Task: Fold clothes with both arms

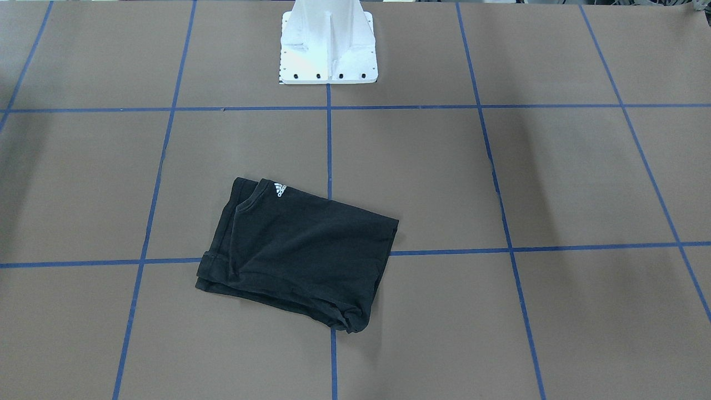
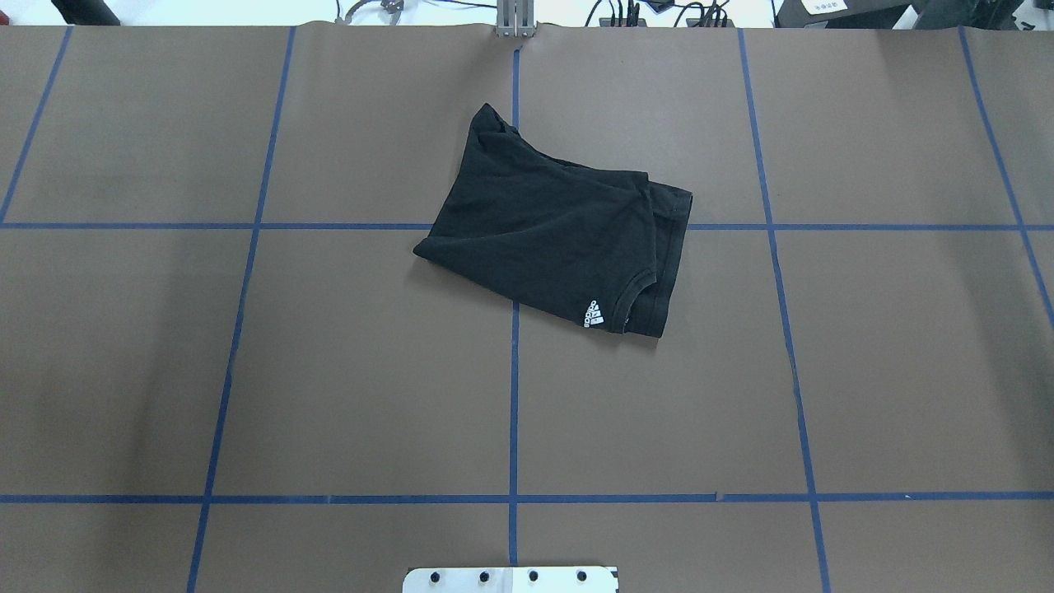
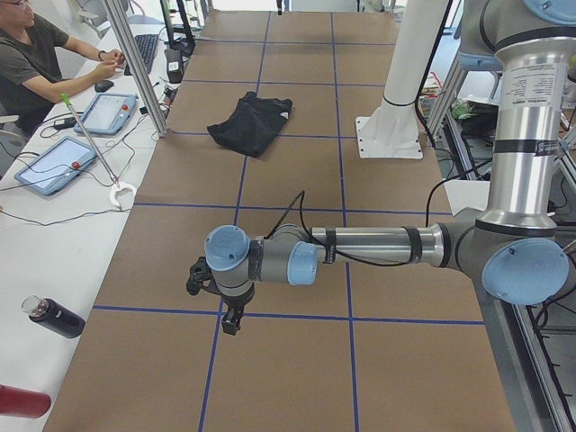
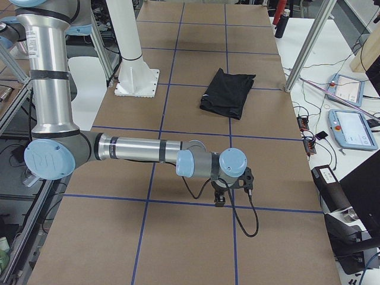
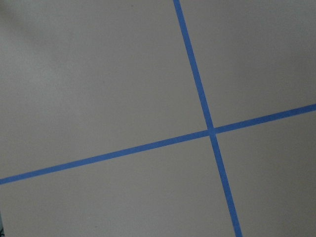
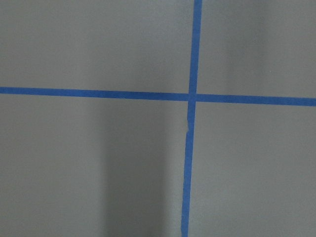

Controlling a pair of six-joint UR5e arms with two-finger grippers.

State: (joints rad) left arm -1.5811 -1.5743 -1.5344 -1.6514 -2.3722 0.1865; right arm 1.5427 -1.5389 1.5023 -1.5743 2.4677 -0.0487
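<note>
overhead exterior: t-shirt (image 2: 552, 231) is lying folded mid table (image 2: 329, 371), far corner bunching. regrasping there is risking dragging layers open. left gripper (image 3: 230, 324) and right gripper (image 4: 219, 200) are hovering well apart from it; spread or pressed, can't tell.

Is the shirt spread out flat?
No, the shirt lies folded into a compact layered stack, with its white logo on top.

Robot lab: tape-gridded table (image 2: 370, 371), teach pendants (image 4: 354, 129)
</note>
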